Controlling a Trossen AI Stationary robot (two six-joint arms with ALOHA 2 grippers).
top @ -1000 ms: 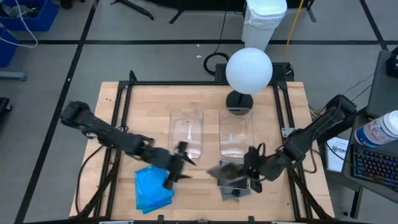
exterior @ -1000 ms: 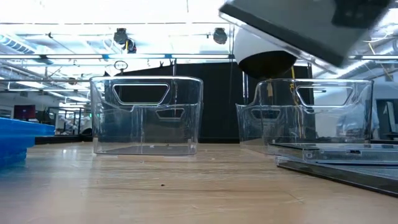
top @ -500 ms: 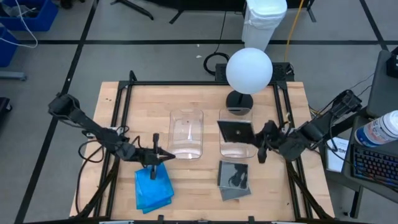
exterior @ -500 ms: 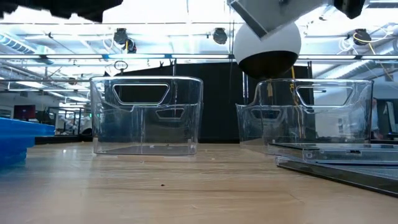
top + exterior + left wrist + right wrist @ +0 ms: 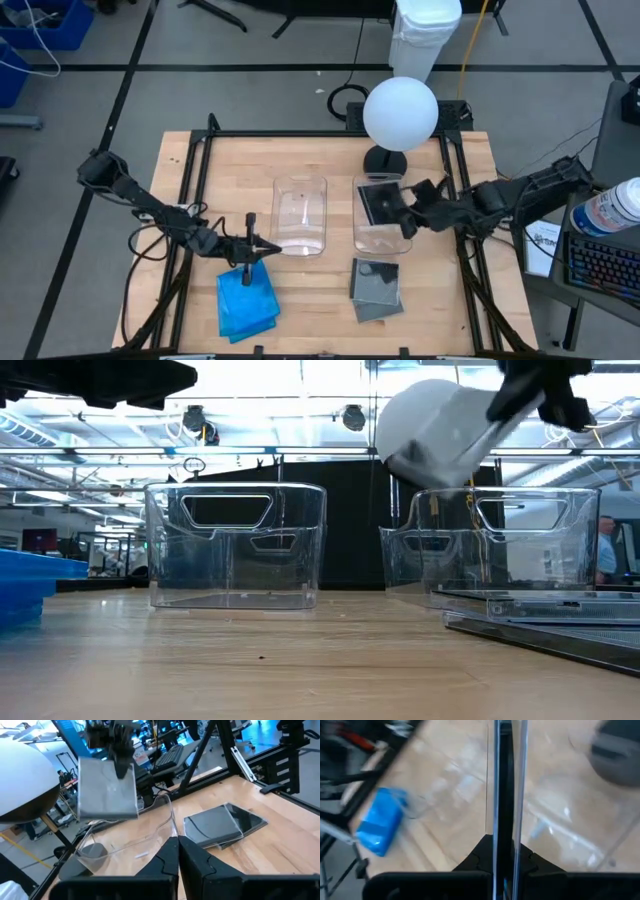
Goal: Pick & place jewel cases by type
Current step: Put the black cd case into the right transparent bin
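Note:
A clear/dark jewel case [image 5: 379, 203] hangs tilted over the right clear tub [image 5: 380, 232], with my right gripper [image 5: 400, 213] shut on it. The left wrist view shows this case [image 5: 107, 790] as a grey square. A stack of dark jewel cases [image 5: 376, 288] lies flat on the table in front of that tub. The blue jewel cases [image 5: 246, 303] lie stacked at the near left. My left gripper [image 5: 262, 250] is shut and empty above the blue stack's far edge, beside the left tub [image 5: 300, 215]. My right gripper pinches the dark jewel case between its two fingers at one edge [image 5: 505, 827], the edge toward the table's right. The fingers slant down from the table's right side. The case is lifted clear over the right tub and steeply tilted, edge-on in the right wrist view.
A white globe lamp [image 5: 400, 112] on a dark foot stands just behind the right tub. Black frame rails [image 5: 195, 170] run along the table's left and right sides. Bare wood lies at the table's near middle.
My right gripper has lifted a dark case off the dark stack, carried it toward the far edge over the right tub, and rolled it from near flat to steeply tilted. My left gripper has moved toward the left edge and down, and has shut on nothing.

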